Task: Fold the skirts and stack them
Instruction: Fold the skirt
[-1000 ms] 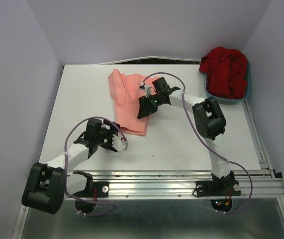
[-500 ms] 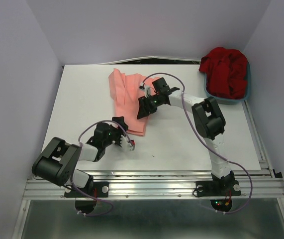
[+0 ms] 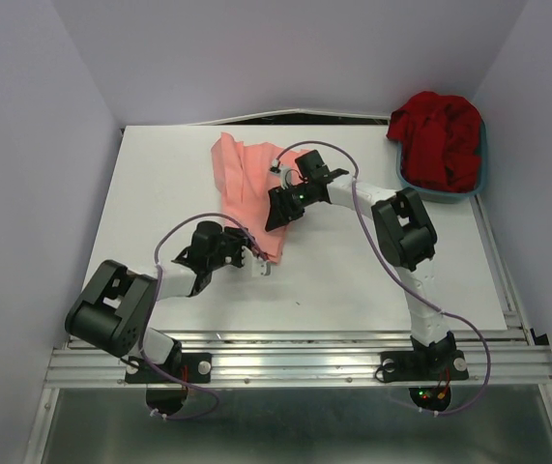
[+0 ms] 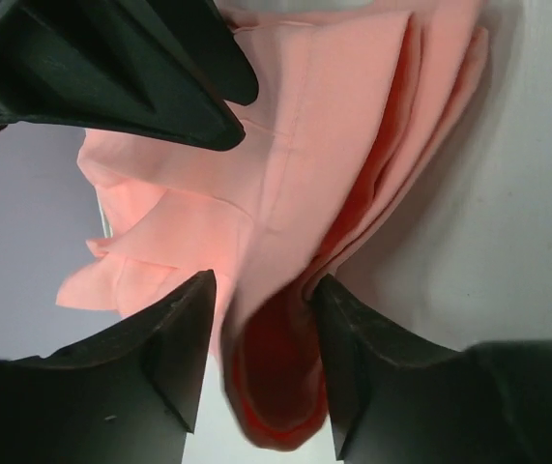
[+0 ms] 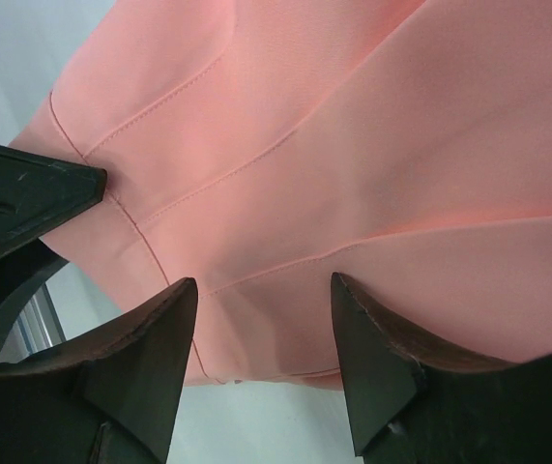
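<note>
One pink skirt is lying on the table, one red skirt in the basin. The left gripper, spread, is straddling the pink edge; the right gripper is down on the pink skirt, partly open.

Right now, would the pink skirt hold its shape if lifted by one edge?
Probably not: the pink skirt lies in loose, layered folds, so it should droop. It looks thin, likely light. Pushed, it would probably bunch on the table rather than slide whole.
</note>
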